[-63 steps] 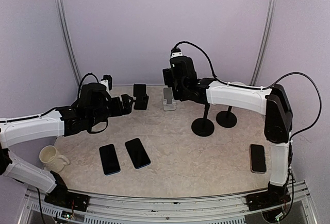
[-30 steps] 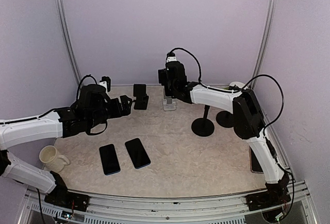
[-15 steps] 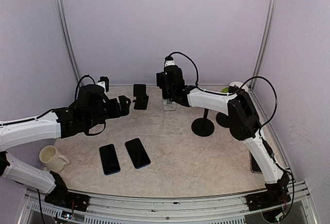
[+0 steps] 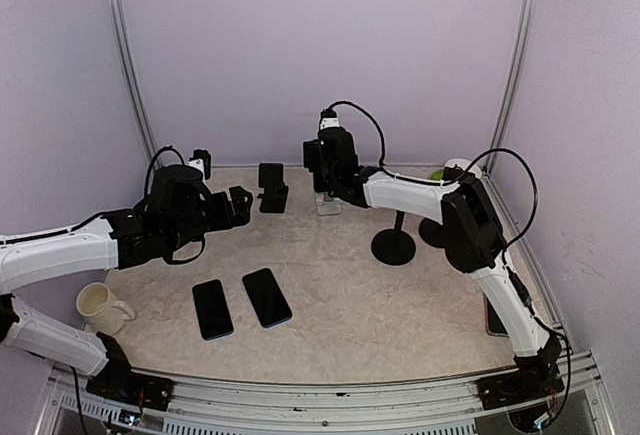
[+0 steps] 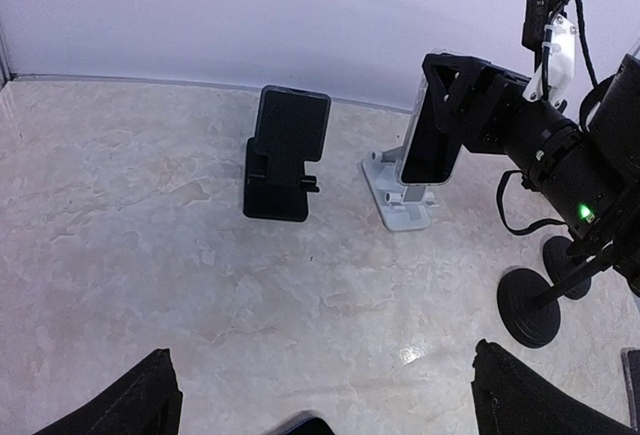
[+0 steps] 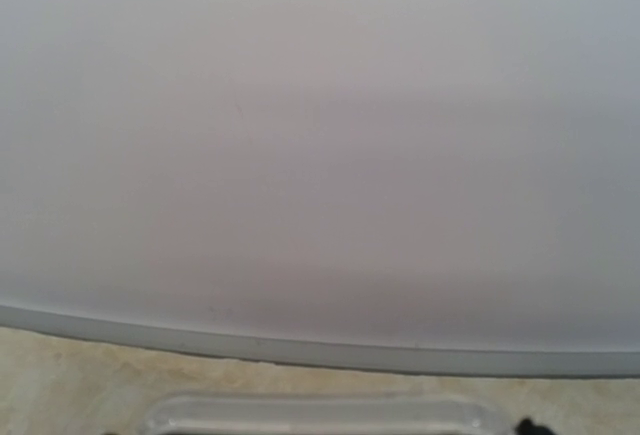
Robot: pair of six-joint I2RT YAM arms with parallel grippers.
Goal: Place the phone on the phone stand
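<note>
Your phone (image 5: 432, 133) is up off the desk, upright, in the grip of the right end effector (image 5: 445, 115), whose jaws are closed on it. It sits directly above the white stand (image 5: 398, 200) at the far middle of the desk. From the left wrist view its lower edge overlaps the stand's back, but you cannot tell whether they touch.

Just left of that stand is a black stand (image 5: 275, 190) with no phone in it. The left end effector (image 4: 240, 203) hovers near the black stand, pointing at it with its jaws spread wide and nothing between them.

The desk (image 4: 350, 295) is pale beige with a marbled pattern. Two dark phones (image 4: 212, 308) (image 4: 267, 297) lie flat side by side towards the near left. A cream mug (image 4: 98, 305) stands at the near left edge. Two round black bases (image 4: 393, 247) on thin posts stand right of centre.

The walls (image 4: 300, 55) around you are plain pale lilac, with a metal rail (image 4: 125, 55) running up each far corner. The right wrist view shows mostly blurred wall above the desk's far edge.
</note>
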